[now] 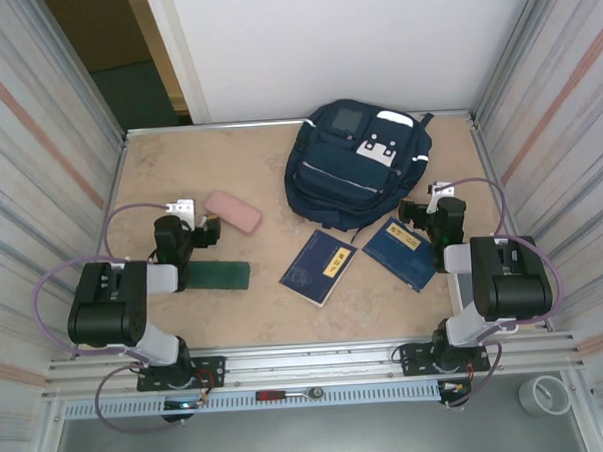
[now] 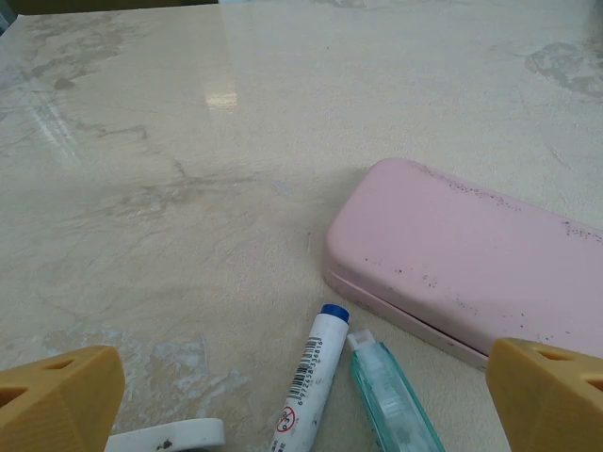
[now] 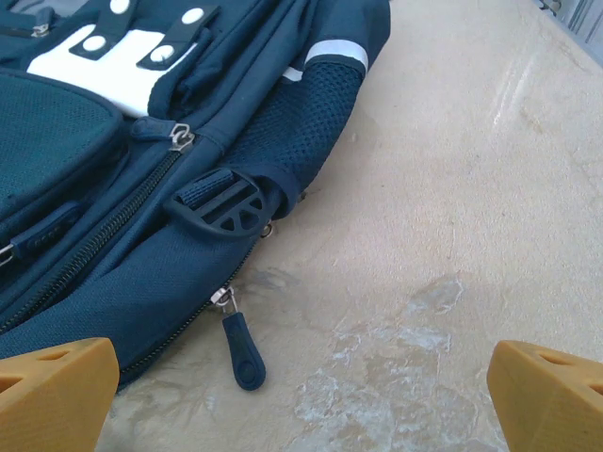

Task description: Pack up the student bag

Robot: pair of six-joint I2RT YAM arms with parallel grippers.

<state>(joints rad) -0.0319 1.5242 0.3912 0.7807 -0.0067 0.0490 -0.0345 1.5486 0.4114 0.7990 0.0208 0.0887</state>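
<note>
My left gripper point(image 1: 199, 222) is spread wide and holds nothing, low over the left of the table point(image 1: 268, 157). Between its fingers point(image 2: 58, 397) lie a white tube with a blue cap point(image 2: 309, 377) and a teal pen-like item point(image 2: 391, 400), side by side. A pink case point(image 2: 452, 254) sits just right of them. A flat green pad point(image 1: 218, 276) lies nearer. At centre lie the left booklet point(image 1: 321, 266) and the right booklet point(image 1: 403, 252), apart. The student bag point(image 1: 357, 162) lies flat at far centre-right, white patch up. My right gripper point(image 1: 426, 203) is spread and empty, by the bag's near right side, with a zip pull point(image 3: 241, 347) resting on the table.
</note>
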